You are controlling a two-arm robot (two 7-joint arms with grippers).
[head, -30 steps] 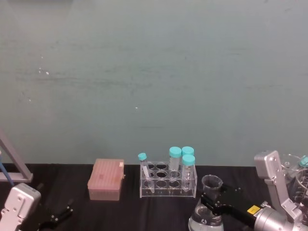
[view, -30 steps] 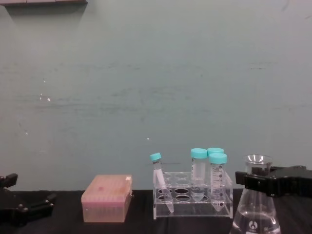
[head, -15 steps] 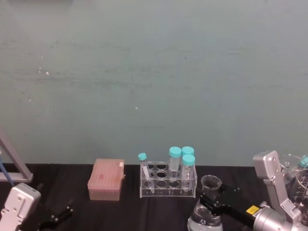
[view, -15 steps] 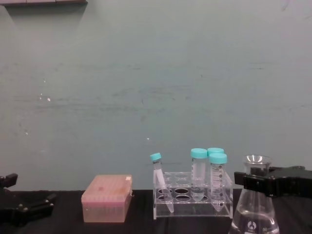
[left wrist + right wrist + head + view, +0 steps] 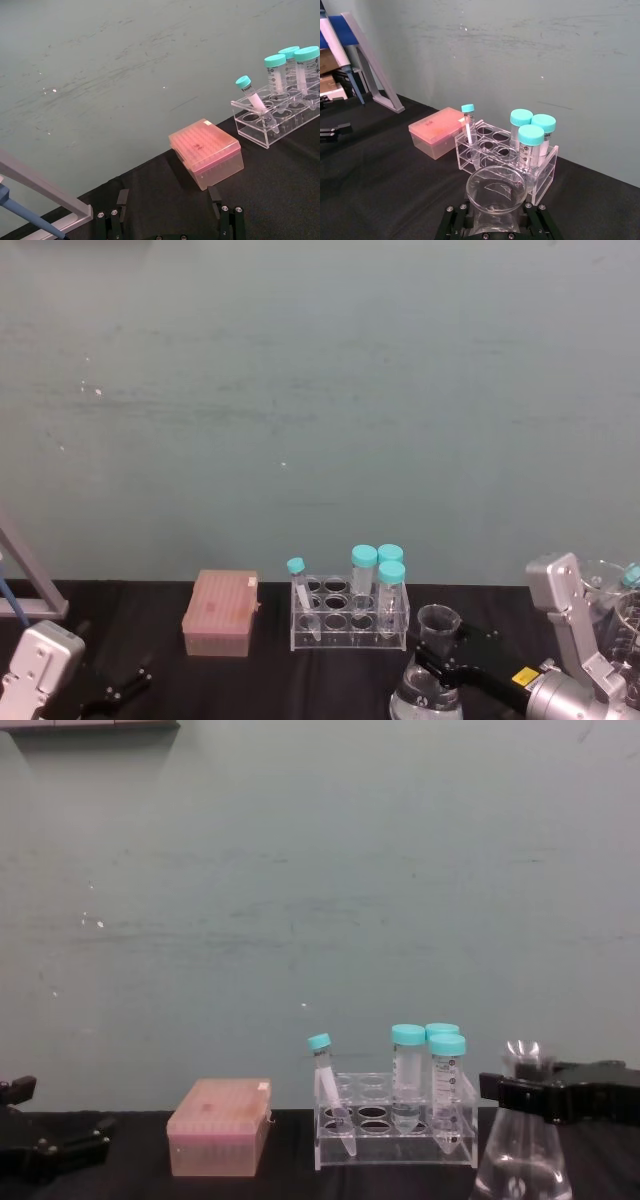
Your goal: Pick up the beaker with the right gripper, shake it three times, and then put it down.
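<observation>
Right gripper (image 5: 530,1092) flat black bars clamped round neck of clear conical glass beaker (image 5: 522,1160) — upright.

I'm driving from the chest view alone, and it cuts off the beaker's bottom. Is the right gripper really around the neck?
Observer: Yes. In the right wrist view, the beaker sits between the right gripper's jaws, which clamp its neck just under the open rim.
Operator: And is the left gripper open?
Observer: Yes. In the left wrist view, the left gripper is low at the table with its fingers spread wide, facing the pink box.
Operator: Anything left of that box?
Observer: In the head view, a grey slanted stand holding a blue tool is at the far left.
</observation>
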